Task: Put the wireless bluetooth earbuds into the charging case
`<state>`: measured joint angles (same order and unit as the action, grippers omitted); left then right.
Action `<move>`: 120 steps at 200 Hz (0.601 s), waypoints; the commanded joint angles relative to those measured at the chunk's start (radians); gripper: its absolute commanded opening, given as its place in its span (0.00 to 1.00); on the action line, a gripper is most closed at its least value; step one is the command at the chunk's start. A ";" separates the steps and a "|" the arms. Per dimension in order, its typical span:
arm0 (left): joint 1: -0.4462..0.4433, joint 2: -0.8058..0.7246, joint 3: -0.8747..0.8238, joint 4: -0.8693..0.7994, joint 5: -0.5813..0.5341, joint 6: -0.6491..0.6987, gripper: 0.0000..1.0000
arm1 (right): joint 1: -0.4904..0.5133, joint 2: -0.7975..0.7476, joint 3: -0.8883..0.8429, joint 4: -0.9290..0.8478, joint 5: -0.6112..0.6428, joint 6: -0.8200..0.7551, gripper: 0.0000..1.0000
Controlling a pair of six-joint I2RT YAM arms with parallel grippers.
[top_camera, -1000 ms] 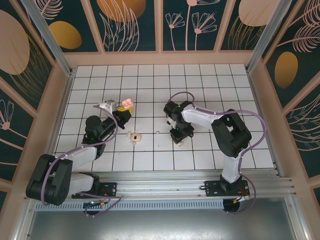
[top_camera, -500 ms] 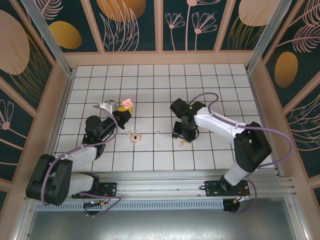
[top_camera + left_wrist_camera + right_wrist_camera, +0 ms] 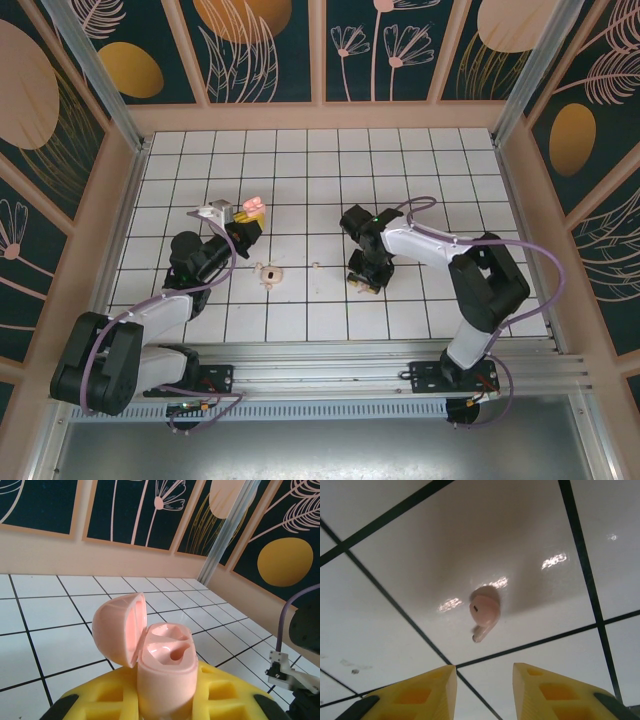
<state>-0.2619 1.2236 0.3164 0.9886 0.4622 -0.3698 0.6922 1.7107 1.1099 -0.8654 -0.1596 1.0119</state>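
Earbud [image 3: 484, 611] lies on the tabletop [image 3: 395, 605], well right of the charging case [image 3: 162, 672], beneath the right end effector [image 3: 484, 669], jaws spread. Likely light, hard and slippery: pinch gently across its bulb. Left end effector [image 3: 246, 222] clamps the case, lid open.

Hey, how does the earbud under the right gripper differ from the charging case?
The charging case stands upright, lid open, clamped in the left gripper; the earbud lies loose on the table, ahead of the open right gripper. The earbud is far smaller. Both are pale pink.
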 commanded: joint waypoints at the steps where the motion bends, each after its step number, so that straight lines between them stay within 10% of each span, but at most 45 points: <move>1: -0.008 -0.016 0.014 0.006 -0.004 0.021 0.09 | -0.014 0.028 -0.017 0.023 0.007 0.015 0.34; 120: -0.009 -0.003 0.020 0.000 -0.002 0.023 0.09 | -0.032 0.085 -0.046 0.089 0.015 -0.019 0.30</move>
<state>-0.2657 1.2236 0.3164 0.9829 0.4625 -0.3668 0.6651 1.7744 1.0805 -0.7753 -0.1627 1.0012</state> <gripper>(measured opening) 0.192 0.305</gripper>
